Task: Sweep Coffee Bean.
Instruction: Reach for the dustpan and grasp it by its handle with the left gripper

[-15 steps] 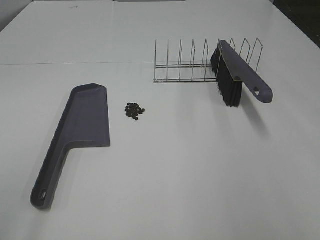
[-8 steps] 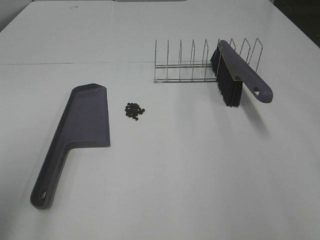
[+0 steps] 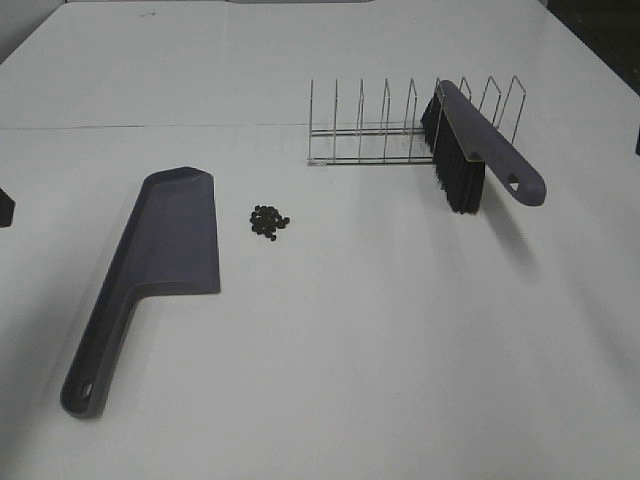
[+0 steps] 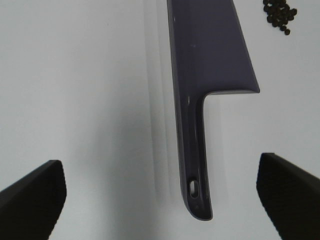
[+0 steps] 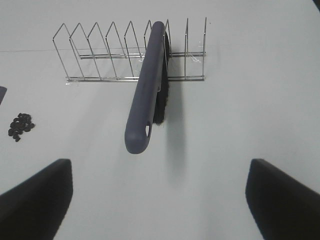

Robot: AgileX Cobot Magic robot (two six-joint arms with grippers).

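Observation:
A small heap of dark coffee beans (image 3: 269, 221) lies on the white table, just right of the grey-purple dustpan (image 3: 170, 240), which lies flat with its handle toward the front. The matching brush (image 3: 480, 135) leans in a wire rack (image 3: 360, 125), bristles down. In the left wrist view my left gripper (image 4: 160, 165) is open and empty above the dustpan handle (image 4: 195, 165), with the beans (image 4: 280, 10) beyond the pan. In the right wrist view my right gripper (image 5: 160, 165) is open and empty, short of the brush handle (image 5: 147, 85).
The wire rack (image 5: 100, 50) has several upright dividers and stands at the back right. A seam runs across the table behind the dustpan. Only dark slivers of the arms show at the left and right edges of the high view.
Dark parts of both grippers have come into the high view at its left and right edges. The dustpan, beans and brush have not moved.

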